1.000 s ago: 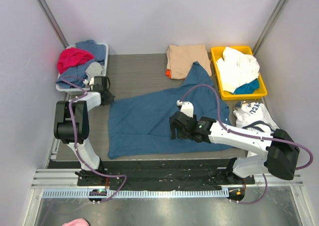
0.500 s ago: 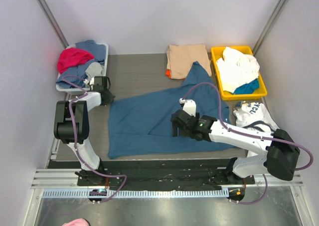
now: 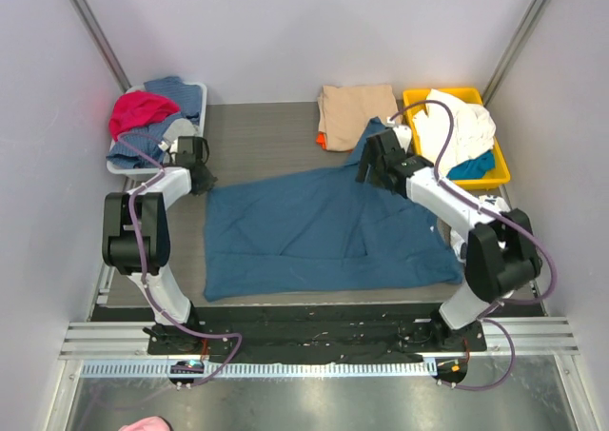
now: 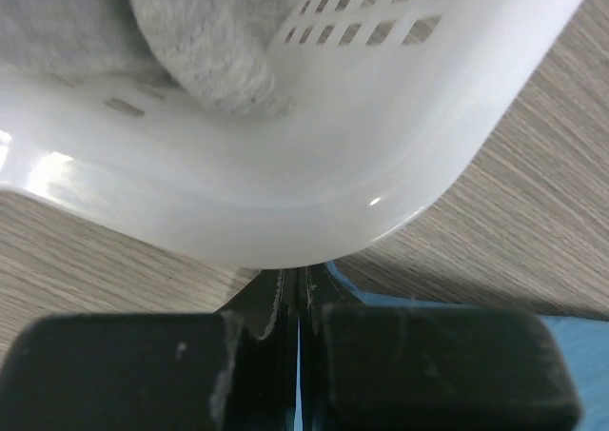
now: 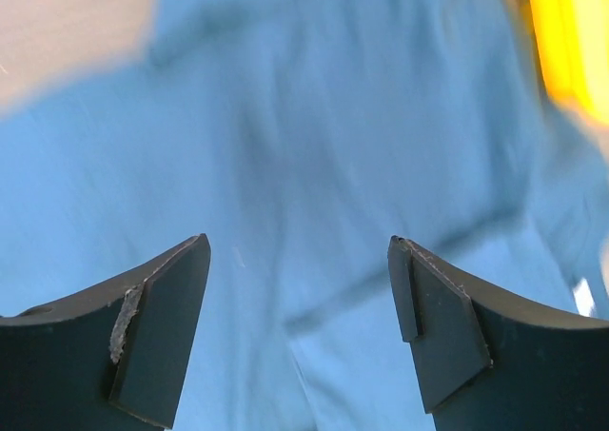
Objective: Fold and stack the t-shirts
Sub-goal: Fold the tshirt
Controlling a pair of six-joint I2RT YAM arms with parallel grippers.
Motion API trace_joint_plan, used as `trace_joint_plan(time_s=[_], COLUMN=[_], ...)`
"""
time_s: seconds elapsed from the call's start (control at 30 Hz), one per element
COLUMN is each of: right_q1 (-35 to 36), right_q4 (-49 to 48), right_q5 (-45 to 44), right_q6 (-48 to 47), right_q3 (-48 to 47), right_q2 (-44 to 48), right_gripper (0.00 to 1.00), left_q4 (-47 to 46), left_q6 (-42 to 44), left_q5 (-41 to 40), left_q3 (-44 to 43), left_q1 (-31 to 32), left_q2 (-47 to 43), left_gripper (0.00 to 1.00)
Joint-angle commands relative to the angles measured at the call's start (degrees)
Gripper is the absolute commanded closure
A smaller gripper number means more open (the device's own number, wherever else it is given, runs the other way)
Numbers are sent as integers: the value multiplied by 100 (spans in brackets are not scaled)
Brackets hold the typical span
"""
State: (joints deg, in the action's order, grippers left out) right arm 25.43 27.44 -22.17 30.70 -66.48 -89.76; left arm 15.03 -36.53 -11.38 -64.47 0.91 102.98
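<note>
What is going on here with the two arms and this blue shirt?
The left arm has its jaws shut on a corner of the dark blue t-shirt, spread on the table. The right arm holds its jaws open over the shirt's far end, beside the folded tan t-shirt.

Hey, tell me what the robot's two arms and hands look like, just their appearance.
The left arm and right arm match: white links between bulky black joint housings, with a purple cable looping along each. Both hands are black; the right hand has wedge-shaped fingers with scuffed grey patches, the left hand toothed inner edges.
</note>
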Motion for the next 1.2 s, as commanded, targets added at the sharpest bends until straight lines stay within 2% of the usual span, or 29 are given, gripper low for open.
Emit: trace_joint_plan(time_s=[0.0,0.2,0.5,0.83,1.17], right_q1=[-406,-925,-1383,-1550,-1620], right_q4=[-810,-969,-1013,-1118,-1136], right_q5=[572,872,1373,1997,2112], right_q6=[-494,-732,-837,-706,-530], right_q3=[-943,-2349,-3888,-4584,-4936], right_q2=[-759,-1964,-3065,-3742,-4137], right_gripper=[16,17,18,25,30], left_q4=[141,115,97,27,27], left_q6=[208,156,129,120,129], left_q5=[-137,-23,-14,-5,-23], left_q3=[-250,-242,-172,-75,-57], left_q1=[-64,-64,-64,-64,-64], left_q2=[-68,-15,-41,-41,-59], left_gripper=[100,100,100,100,100])
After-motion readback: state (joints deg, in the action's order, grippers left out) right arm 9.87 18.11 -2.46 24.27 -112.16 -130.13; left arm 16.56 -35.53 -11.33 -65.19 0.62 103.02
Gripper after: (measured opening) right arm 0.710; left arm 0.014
